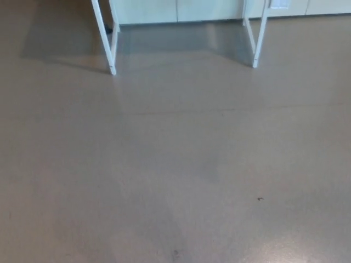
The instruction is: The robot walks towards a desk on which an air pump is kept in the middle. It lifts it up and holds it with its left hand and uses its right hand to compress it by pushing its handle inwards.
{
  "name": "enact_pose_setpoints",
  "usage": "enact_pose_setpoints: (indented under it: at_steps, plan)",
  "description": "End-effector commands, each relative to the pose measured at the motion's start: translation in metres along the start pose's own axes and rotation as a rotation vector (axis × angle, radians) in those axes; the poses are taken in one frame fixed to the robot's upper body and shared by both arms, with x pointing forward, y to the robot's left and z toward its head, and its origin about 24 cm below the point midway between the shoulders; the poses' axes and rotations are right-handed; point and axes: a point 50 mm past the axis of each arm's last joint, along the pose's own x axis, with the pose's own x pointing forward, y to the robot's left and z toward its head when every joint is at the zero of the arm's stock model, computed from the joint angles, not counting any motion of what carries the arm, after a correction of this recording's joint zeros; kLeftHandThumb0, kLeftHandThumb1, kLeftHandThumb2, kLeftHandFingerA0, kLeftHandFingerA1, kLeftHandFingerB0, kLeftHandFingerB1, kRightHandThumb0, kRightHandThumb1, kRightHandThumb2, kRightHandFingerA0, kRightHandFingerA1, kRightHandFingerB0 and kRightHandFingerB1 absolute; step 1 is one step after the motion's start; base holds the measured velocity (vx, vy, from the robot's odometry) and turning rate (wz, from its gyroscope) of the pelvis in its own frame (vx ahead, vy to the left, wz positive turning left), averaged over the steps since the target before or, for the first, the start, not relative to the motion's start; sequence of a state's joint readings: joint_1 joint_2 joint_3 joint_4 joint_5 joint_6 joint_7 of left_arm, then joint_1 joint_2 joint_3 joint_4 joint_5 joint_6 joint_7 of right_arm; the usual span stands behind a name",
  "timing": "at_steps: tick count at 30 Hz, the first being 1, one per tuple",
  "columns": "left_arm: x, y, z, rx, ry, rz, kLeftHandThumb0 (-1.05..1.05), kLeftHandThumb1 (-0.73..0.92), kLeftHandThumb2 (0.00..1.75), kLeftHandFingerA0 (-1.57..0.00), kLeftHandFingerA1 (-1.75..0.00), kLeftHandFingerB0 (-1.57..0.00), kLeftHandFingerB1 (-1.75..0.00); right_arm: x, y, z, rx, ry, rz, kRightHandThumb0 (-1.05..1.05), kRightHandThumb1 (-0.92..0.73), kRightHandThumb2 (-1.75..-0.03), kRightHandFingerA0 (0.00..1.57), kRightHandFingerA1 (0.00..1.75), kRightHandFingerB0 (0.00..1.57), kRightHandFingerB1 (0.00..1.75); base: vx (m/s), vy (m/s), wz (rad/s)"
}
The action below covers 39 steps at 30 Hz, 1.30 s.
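Looking down on a bare tan floor [175, 164] with two white desk legs [105, 38] [258, 38] standing at the top before a pale wall [181, 10], air pump and both hands out of view.

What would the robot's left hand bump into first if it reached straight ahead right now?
Neither hand shows in the head view, so its direction cannot be judged. Ahead lies only bare floor, then the white desk legs near the top edge; the pump is not in view.
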State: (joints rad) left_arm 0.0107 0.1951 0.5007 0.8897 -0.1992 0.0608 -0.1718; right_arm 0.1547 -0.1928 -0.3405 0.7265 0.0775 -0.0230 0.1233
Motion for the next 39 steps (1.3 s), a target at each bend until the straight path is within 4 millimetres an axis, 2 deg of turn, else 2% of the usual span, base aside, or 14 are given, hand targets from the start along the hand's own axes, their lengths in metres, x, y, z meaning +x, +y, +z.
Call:
enact_pose_setpoints:
  at_steps: [1, 7, 13, 15, 22, 23, 25, 26, 28, 39]
  plan:
    - [-0.0013, 0.0087, 0.0119, -0.211, -0.082, -0.026, -0.05, 0.71, 0.6, -0.39, -0.48, -0.32, -0.36, -0.0005, -0.0068, 0.0183, 0.158, -0.116, 0.019, -0.27, -0.7, -0.61, 0.61, 0.46, 0.29, 0.32, 0.01, -0.002, -0.19]
    - [-0.0007, 0.0091, 0.0111, -0.217, -0.086, -0.029, -0.06, 0.67, 0.58, -0.34, -0.47, -0.34, -0.37, 0.0009, -0.0067, 0.0185, 0.159, -0.108, 0.01, -0.24, -0.69, -0.61, 0.62, 0.45, 0.31, 0.33, 0.05, 0.066, -0.07]
    - [0.0001, 0.0093, 0.0118, -0.212, -0.074, -0.018, -0.06, 0.69, 0.59, -0.42, -0.48, -0.34, -0.37, 0.0, -0.0056, 0.0186, 0.157, -0.11, 0.012, -0.24, -0.71, -0.61, 0.61, 0.46, 0.31, 0.33, 0.21, 0.327, -0.11]
    - [-0.0008, 0.01, 0.0112, -0.216, -0.078, -0.029, -0.08, 0.7, 0.6, -0.37, -0.47, -0.32, -0.37, 0.0005, -0.005, 0.0192, 0.146, -0.111, 0.018, -0.25, -0.7, -0.61, 0.61, 0.46, 0.31, 0.33, 0.23, 0.185, 0.02]
    - [-0.0016, 0.0103, 0.0109, -0.221, -0.08, -0.039, -0.06, 0.72, 0.59, -0.36, -0.44, -0.31, -0.35, 0.0017, -0.0044, 0.0193, 0.138, -0.115, 0.02, -0.24, -0.69, -0.6, 0.64, 0.46, 0.32, 0.33, 0.26, -0.059, 0.1]
    - [-0.0018, 0.0102, 0.011, -0.225, -0.082, -0.042, -0.03, 0.51, 0.96, -0.27, -0.58, -0.19, -0.53, 0.0021, -0.0042, 0.0196, 0.139, -0.115, 0.018, -0.23, -0.69, -0.6, 0.64, 0.47, 0.32, 0.34, 0.29, -0.155, 0.07]
    - [-0.0019, 0.0101, 0.0118, -0.232, -0.087, -0.043, -0.03, 0.5, 0.95, -0.28, -0.59, -0.21, -0.53, 0.0027, -0.0036, 0.0203, 0.138, -0.115, 0.016, -0.24, -0.68, -0.6, 0.66, 0.47, 0.33, 0.34, 0.31, -0.206, 0.16]
    - [-0.0018, 0.0103, 0.0119, -0.23, -0.088, -0.042, -0.05, 0.7, 0.59, -0.36, -0.46, -0.32, -0.37, 0.003, -0.0035, 0.0204, 0.136, -0.116, 0.015, -0.23, -0.69, -0.6, 0.65, 0.47, 0.34, 0.34, 0.4, -0.236, 0.22]
    - [-0.0017, 0.0104, 0.0119, -0.216, -0.085, -0.035, -0.06, 0.69, 0.6, -0.4, -0.46, -0.35, -0.37, 0.0033, -0.0034, 0.0204, 0.128, -0.118, 0.013, -0.24, -0.7, -0.61, 0.62, 0.47, 0.33, 0.34, 0.45, -0.245, 0.4]
    - [-0.0009, 0.0094, 0.0124, -0.215, -0.087, -0.021, -0.07, 0.67, 0.6, -0.38, -0.5, -0.38, -0.41, 0.0048, -0.0024, 0.0222, 0.119, -0.119, 0.022, -0.23, -0.69, -0.6, 0.65, 0.47, 0.33, 0.34, 0.34, 0.002, -0.1]
